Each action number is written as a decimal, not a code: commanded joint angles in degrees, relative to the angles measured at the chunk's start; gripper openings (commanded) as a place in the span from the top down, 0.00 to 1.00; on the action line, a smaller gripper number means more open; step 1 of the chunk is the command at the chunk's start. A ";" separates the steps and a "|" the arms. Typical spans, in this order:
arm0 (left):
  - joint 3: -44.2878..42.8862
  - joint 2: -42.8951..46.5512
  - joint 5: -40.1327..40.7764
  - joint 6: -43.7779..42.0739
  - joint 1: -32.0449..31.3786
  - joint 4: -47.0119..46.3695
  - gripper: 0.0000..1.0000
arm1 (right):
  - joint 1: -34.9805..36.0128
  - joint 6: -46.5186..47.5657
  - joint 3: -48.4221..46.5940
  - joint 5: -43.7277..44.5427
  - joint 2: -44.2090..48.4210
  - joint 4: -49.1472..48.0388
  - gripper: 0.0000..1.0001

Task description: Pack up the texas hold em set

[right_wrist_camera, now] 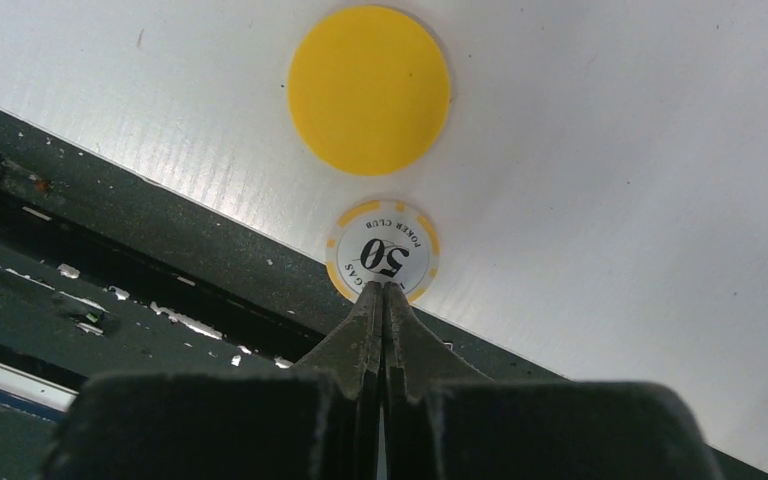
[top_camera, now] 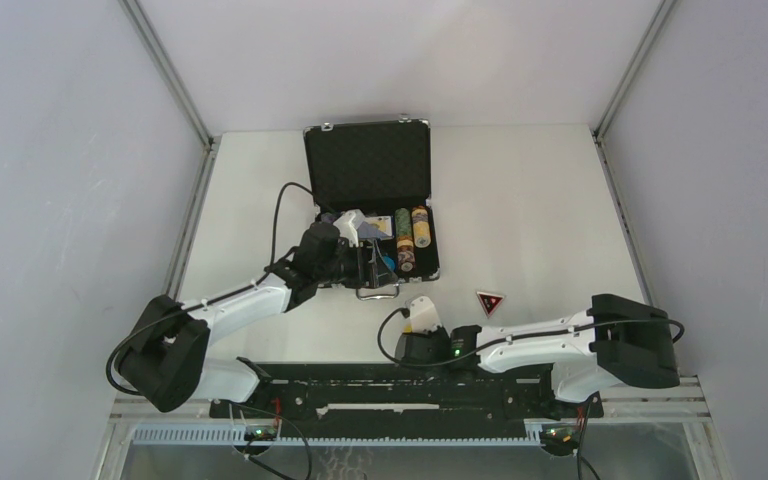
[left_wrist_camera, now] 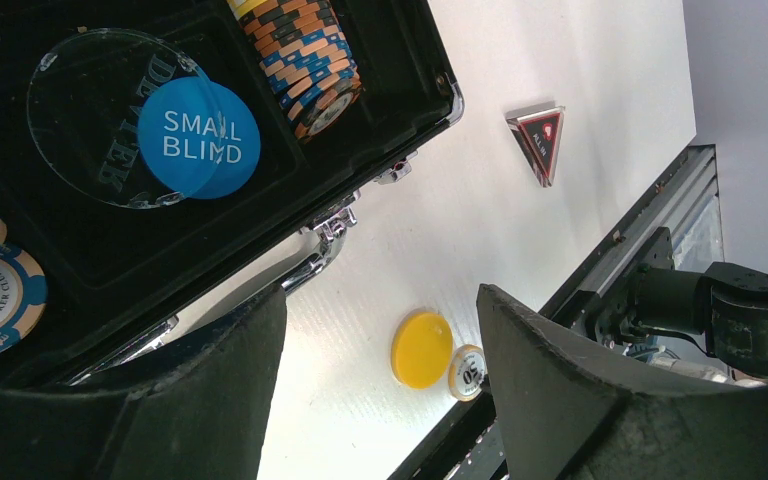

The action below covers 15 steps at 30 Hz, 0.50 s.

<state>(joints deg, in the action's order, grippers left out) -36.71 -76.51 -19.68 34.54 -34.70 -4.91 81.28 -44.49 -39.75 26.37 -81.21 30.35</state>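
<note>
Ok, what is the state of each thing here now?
briefcase: open, lid upright
chip stacks: lying in the briefcase
blue button: in the briefcase, overlapping the clear button
clear button: flat in the briefcase
yellow button: flat on the table
50 chip: flat on the table, beside yellow button
triangle token: on the table, outside the briefcase
left fingers: open, empty
right fingers: shut, tips at the 50 chip

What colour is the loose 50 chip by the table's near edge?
The 50 chip is white with yellow edge spots, clearest in the right wrist view.
</note>
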 commanded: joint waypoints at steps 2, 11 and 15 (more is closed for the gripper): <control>-0.99 -0.12 -0.65 -0.06 0.22 -0.80 0.25 | 0.49 0.20 -2.62 3.01 2.46 1.17 0.98; -0.99 -0.04 -0.53 -0.18 0.24 -0.86 0.25 | 0.15 5.59 -2.29 4.44 3.00 -0.31 0.46; -1.00 -0.13 -0.69 -0.27 0.24 -0.81 0.25 | -1.21 7.79 -1.99 2.29 1.19 -1.52 0.33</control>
<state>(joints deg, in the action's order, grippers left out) -36.71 -76.71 -19.68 34.54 -34.70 -4.91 80.93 -40.27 -40.71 29.50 -79.09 31.05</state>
